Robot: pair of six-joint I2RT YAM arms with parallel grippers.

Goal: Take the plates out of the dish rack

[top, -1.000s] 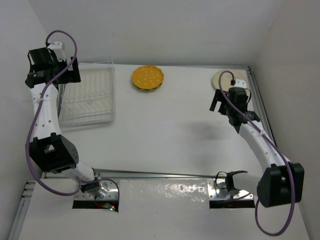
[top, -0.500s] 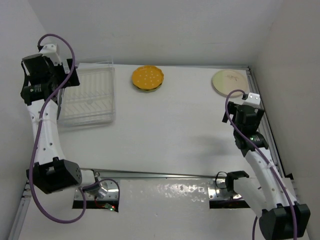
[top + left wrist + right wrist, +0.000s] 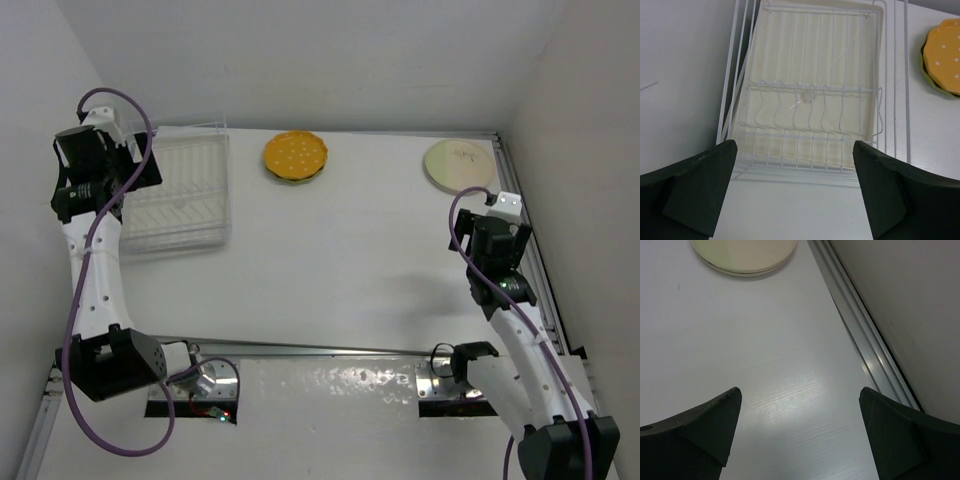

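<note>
From above we see one rack (image 3: 180, 195) at the far left of the table (image 3: 330, 270). The left gripper (image 3: 794, 146) hangs over the rack's near edge, fingers spread wide. The left wrist view shows the rack's wire dividers and the green plate (image 3: 927, 80) peeking from under the orange plate (image 3: 296, 157), just right of the rack. We count three plates. The cream plate (image 3: 459, 164) lies far right of the rack, beyond the right gripper (image 3: 800, 390), whose fingers are likewise spread.

Cream plate (image 3: 742, 255) beyond spread right pincer (image 3: 799, 389)
</note>
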